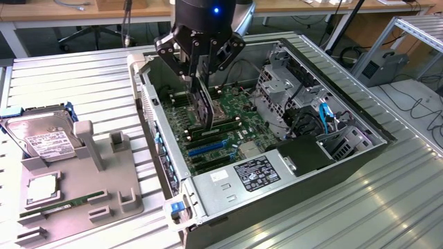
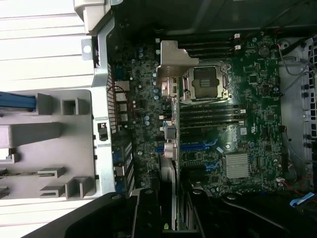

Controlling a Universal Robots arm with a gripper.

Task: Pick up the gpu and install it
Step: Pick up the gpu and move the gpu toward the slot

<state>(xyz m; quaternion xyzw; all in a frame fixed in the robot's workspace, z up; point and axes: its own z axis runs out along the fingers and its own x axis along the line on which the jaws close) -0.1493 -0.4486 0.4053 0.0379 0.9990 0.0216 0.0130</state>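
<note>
Gripper point(image 1: 199, 72) clamping gpu point(image 1: 205, 106) between jaws, card hanging edge-down below them, over motherboard point(image 1: 235, 106) inside case point(image 1: 312, 197). Pickup looking done; gpu not yet seated.

We see bright, even overhead light in the exterior view. The ribbed silver metal table point(image 1: 374, 202) throws broad white glare well away from the black gripper point(image 1: 202, 72), and a small blue light point(image 1: 216, 9) glows above its fingers point(image 1: 178, 57). Between them the gpu point(image 1: 203, 106), a thin black circuit card, shows as a dark shape. Below the fingers the green motherboard point(image 1: 232, 132) looks dimmer inside the open dark metal computer case point(image 1: 332, 171). In the wrist view the table point(image 2: 44, 44) washes out white.
</note>
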